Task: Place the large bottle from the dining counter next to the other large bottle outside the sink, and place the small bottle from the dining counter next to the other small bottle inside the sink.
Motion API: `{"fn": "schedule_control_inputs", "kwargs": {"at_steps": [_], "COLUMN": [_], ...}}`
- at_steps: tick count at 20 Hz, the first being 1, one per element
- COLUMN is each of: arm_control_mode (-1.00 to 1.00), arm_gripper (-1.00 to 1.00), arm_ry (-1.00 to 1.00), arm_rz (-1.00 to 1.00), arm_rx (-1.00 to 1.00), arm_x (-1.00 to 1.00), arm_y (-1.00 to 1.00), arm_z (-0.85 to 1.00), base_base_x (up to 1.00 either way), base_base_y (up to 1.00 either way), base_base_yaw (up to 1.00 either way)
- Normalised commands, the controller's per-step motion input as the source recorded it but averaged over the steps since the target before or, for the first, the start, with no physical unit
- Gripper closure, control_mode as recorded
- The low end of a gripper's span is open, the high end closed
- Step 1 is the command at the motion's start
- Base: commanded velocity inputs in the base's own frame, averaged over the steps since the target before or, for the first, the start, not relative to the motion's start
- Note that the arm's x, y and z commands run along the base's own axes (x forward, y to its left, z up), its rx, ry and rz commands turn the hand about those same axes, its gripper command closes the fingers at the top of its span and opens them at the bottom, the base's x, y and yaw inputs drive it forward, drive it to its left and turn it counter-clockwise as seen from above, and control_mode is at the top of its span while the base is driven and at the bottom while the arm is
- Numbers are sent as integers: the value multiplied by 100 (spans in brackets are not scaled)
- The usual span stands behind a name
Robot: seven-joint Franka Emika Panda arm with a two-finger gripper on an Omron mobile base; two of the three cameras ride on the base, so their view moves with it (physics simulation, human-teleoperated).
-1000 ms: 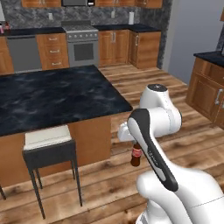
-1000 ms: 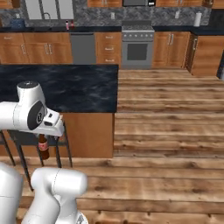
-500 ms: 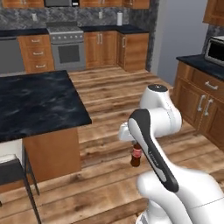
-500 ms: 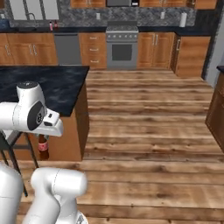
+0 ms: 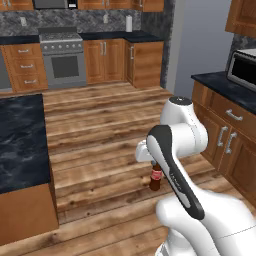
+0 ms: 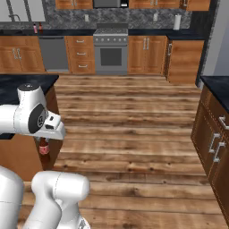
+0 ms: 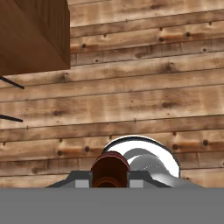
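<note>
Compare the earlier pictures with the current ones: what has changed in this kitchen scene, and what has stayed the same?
The base has driven on, turning away from the dining counter: the island slid toward the left edge of both base views, the stool left the picture, and the cabinets on the right came closer. The things themselves did not move. Unchanged: the tool stays shut on the brown bottle, hanging in the same pose over the wooden floor.

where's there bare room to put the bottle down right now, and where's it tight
Bare room: the dining counter top to the left, and the dark worktop on the right past the wood floor. Tight: the back wall worktop near two small bottles. The end effector holds the brown bottle above the floor.
</note>
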Motion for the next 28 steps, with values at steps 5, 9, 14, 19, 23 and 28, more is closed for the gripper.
{"fn": "schedule_control_inputs", "kwargs": {"at_steps": [5, 9, 14, 19, 23, 28], "arm_control_mode": [100, 100, 100, 100, 100, 100], "arm_gripper": [100, 100, 100, 100, 100, 100], "arm_ry": [0, 0, 0, 0, 0, 0], "arm_rz": [0, 0, 0, 0, 0, 0], "arm_rx": [0, 0, 0, 0, 0, 0], "arm_x": [0, 0, 0, 0, 0, 0], "arm_y": [0, 0, 0, 0, 0, 0], "arm_z": [0, 0, 0, 0, 0, 0], "base_base_x": [100, 100, 100, 100, 100, 100], "base_base_y": [-76, -40, -6, 0, 0, 1], "base_base_yaw": [8, 11, 6, 3, 2, 1]}}
